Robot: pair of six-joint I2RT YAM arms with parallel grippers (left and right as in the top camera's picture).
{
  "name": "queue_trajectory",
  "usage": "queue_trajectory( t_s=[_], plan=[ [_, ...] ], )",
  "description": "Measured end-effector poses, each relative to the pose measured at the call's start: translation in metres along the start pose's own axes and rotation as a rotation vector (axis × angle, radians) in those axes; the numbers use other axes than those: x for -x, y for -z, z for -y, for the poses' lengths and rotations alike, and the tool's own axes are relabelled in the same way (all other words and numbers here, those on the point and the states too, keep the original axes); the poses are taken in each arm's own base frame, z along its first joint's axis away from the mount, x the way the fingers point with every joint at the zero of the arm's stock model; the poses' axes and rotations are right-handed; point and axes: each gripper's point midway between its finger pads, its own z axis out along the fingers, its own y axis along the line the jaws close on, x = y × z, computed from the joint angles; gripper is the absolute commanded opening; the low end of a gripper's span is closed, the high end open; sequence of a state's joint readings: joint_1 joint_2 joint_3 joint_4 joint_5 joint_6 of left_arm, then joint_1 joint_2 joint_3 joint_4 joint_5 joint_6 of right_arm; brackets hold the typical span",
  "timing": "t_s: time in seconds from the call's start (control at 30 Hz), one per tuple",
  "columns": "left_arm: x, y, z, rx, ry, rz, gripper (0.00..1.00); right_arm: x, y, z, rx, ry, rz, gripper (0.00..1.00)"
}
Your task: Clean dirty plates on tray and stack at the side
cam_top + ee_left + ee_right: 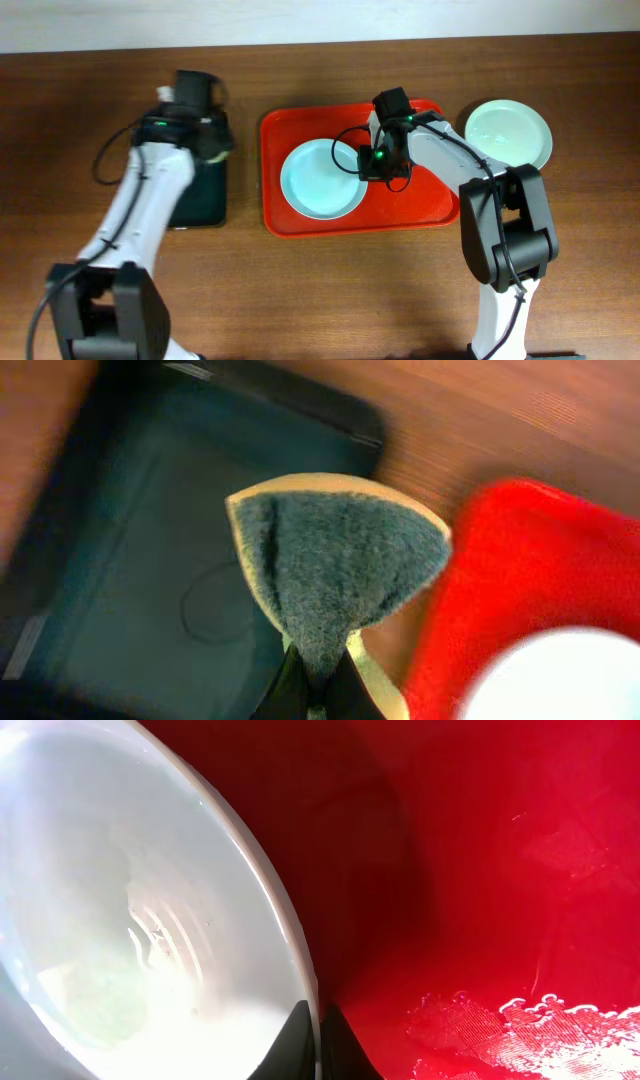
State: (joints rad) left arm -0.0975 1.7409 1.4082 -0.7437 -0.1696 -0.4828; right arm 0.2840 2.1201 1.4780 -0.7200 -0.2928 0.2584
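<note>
One plate [318,180] lies in the left half of the large tray [420,205] at the middle of the table [80,100], a second plate [508,133] sits on the table just beside that tray's far right corner, and the small tray [208,195] lies left of the large one, apart from it

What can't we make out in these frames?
Right wrist: plate cut off by left edge; glare masks any smears.
Left wrist: blurred; plate cut off at the bottom-right corner; faint ring in black tray unreadable.
Overhead: right gripper fingertips hidden under its wrist; mint plate too small to show any plate beneath.
</note>
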Motion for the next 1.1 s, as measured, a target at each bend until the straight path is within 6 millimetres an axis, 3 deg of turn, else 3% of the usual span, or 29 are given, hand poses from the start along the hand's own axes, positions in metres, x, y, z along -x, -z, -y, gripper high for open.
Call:
queue_trajectory(
  t_s=[0.07,0.1,0.23,0.27,0.33,0.4,0.47,0.53,0.7,0.77,0.8,0.93,1.0,1.1],
  plan=[
    [0.008,-0.018,-0.044,0.049,0.095,-0.036,0.00,0.001,0.000,0.000,0.000,0.001,0.003,0.04],
    [0.008,-0.028,-0.055,0.064,0.120,-0.052,0.00,0.002,0.000,0.000,-0.002,0.002,0.007,0.04],
    [-0.017,-0.080,-0.077,0.118,0.150,-0.174,0.11,0.005,0.000,0.001,-0.006,0.011,0.021,0.04],
    [-0.026,-0.092,-0.078,0.125,0.147,-0.204,0.28,0.005,0.000,0.001,-0.007,0.012,0.021,0.04],
    [-0.034,-0.102,-0.079,0.130,0.143,-0.229,0.75,0.005,0.001,0.002,-0.013,0.014,0.020,0.04],
    [-0.031,-0.102,-0.081,0.128,0.149,-0.217,0.99,0.004,0.004,0.006,-0.057,0.037,0.015,0.04],
    [-0.028,-0.101,-0.083,0.129,0.160,-0.212,0.99,0.001,0.017,0.012,-0.173,0.077,0.005,0.04],
    [-0.022,-0.093,-0.079,0.102,0.165,-0.199,0.99,0.008,0.044,0.009,-0.309,0.135,0.034,0.04],
    [-0.008,-0.068,-0.062,0.002,0.176,-0.171,0.99,0.043,0.160,-0.024,-0.834,0.336,0.284,0.04],
    [-0.008,-0.068,-0.060,-0.005,0.176,-0.175,0.99,0.044,0.197,-0.038,-1.059,0.407,0.387,0.04],
    [-0.008,-0.068,-0.060,-0.007,0.177,-0.176,0.99,0.043,0.219,-0.054,-1.209,0.467,0.462,0.04],
    [-0.009,-0.068,-0.059,-0.011,0.177,-0.177,0.99,0.034,0.257,-0.105,-1.462,0.594,0.622,0.04],
    [-0.009,-0.068,-0.059,-0.014,0.177,-0.179,0.99,0.027,0.263,-0.124,-1.505,0.635,0.666,0.04],
    [-0.009,-0.068,-0.059,-0.014,0.177,-0.179,0.99,0.027,0.255,-0.123,-1.468,0.652,0.634,0.04]
  ],
)
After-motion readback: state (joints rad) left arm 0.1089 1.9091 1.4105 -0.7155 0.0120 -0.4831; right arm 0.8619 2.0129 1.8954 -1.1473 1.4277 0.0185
